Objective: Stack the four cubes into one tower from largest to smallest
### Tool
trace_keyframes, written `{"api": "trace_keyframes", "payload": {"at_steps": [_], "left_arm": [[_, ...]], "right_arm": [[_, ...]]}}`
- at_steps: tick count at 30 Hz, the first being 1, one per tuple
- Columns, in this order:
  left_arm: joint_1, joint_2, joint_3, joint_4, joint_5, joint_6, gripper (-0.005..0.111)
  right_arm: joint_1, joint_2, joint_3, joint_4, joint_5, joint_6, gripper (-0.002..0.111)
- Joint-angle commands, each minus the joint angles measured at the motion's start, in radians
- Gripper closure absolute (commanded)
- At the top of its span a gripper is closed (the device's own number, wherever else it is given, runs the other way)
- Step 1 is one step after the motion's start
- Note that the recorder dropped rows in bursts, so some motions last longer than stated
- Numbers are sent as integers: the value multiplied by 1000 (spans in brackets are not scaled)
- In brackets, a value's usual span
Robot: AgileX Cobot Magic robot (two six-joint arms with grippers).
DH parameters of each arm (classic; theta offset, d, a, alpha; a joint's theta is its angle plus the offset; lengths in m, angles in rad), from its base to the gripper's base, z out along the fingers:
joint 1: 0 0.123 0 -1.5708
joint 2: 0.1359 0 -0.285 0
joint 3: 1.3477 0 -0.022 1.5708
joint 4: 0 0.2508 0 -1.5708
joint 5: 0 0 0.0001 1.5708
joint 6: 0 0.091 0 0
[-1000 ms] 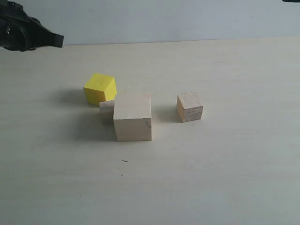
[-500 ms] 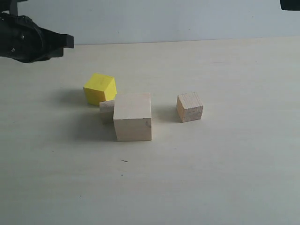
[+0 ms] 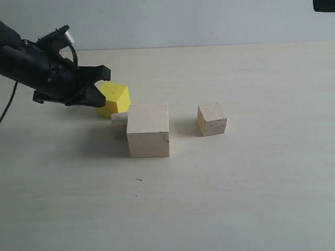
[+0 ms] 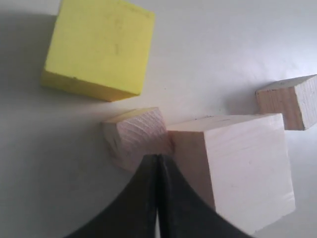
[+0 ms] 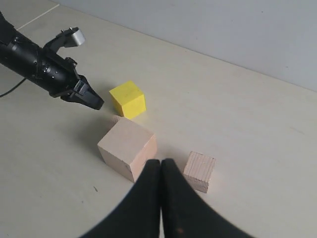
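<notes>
The four cubes lie apart on the table, none stacked. The big pale wood cube (image 3: 148, 129) stands in the middle. The tiny pale wood cube (image 3: 120, 119) peeks out behind its left edge, touching it. Just behind that sits the yellow cube (image 3: 117, 98). The smaller pale wood cube (image 3: 211, 119) is alone to the right. My left gripper (image 3: 99, 86) is shut and empty, its tip just left of the yellow cube; in the left wrist view its tip (image 4: 157, 157) hangs over the tiny cube (image 4: 136, 136). My right gripper (image 5: 161, 161) is shut and empty, high above the cubes.
The pale table (image 3: 235, 198) runs back to a grey wall (image 3: 209, 21). A dark piece of the right arm (image 3: 324, 5) shows at the top right corner of the exterior view. The left arm's black body (image 3: 36, 68) reaches in from the left edge.
The left arm has swung down and to the right from the upper left corner, bringing its shut gripper up beside the yellow cube. The cubes have not moved.
</notes>
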Motion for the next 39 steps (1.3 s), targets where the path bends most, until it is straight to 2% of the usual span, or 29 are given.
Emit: {"api": "trace_keyframes", "payload": {"at_steps": [1, 5, 10, 13, 22, 23, 29, 33, 35, 39], "left_arm": [[-3, 48, -8, -81, 26, 17, 107], [-3, 85, -8, -110, 39, 24, 107], [-36, 99, -16, -186, 11, 84, 107], [-60, 127, -43, -186, -6, 84, 107], [-60, 178, -57, -135, -49, 71, 107], [-60, 178, -57, -104, -52, 46, 107], [-56, 178, -30, 404, -15, -320, 107], [-52, 139, -30, 673, 32, -516, 107], [-27, 115, -30, 757, 65, -578, 107], [16, 62, -30, 771, 104, -574, 107]], "right_arm": [[-5, -6, 6, -1, -2, 2, 108], [-5, -6, 6, -1, -2, 2, 108], [-5, -6, 6, -1, -2, 2, 108], [-5, -6, 6, -3, -2, 2, 108], [-5, -6, 6, -6, 26, 2, 108], [-5, -6, 6, -6, 26, 2, 108], [-5, -6, 6, -6, 23, 2, 108], [-5, -6, 6, -6, 23, 2, 108], [-5, -9, 6, -6, 23, 2, 108], [-5, -10, 6, -6, 23, 2, 108]]}}
